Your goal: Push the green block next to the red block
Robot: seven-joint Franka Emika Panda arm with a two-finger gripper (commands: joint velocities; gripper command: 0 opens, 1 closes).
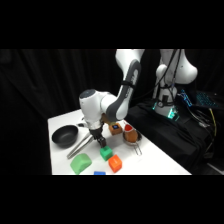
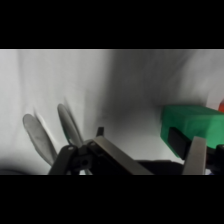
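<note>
1. At the far left of the white table [image 1: 60,155] sits a black pan [image 1: 64,135], with metal tongs [image 1: 81,145] lying diagonally from its rim toward the table's middle; both are well clear of the blocks and seem to be bystanders here.
2. Near the front edge lies a larger rounded green piece [image 1: 81,163], just left of the task's cubes, and a small blue piece [image 1: 100,173] shows at the very front.
3. The gripper [image 1: 98,141] comes down behind the green block [image 1: 106,153], low over the table, a stance that looks set for shoving, not lifting.
4. In the wrist view the green block [image 2: 196,130] sits at the right-hand finger [image 2: 196,155], close against it; the fingers stand apart with nothing clamped between them. Whether the finger actually touches the block I cannot tell.
5. The red block [image 1: 115,163] lies just beside the green block, toward the front right; they look nearly adjoining, so the push seems close to done.
6. Farther back stand a brownish cube with a blue top [image 1: 116,128] and a red-brown rounded object [image 1: 130,134], apart from the action.
</note>
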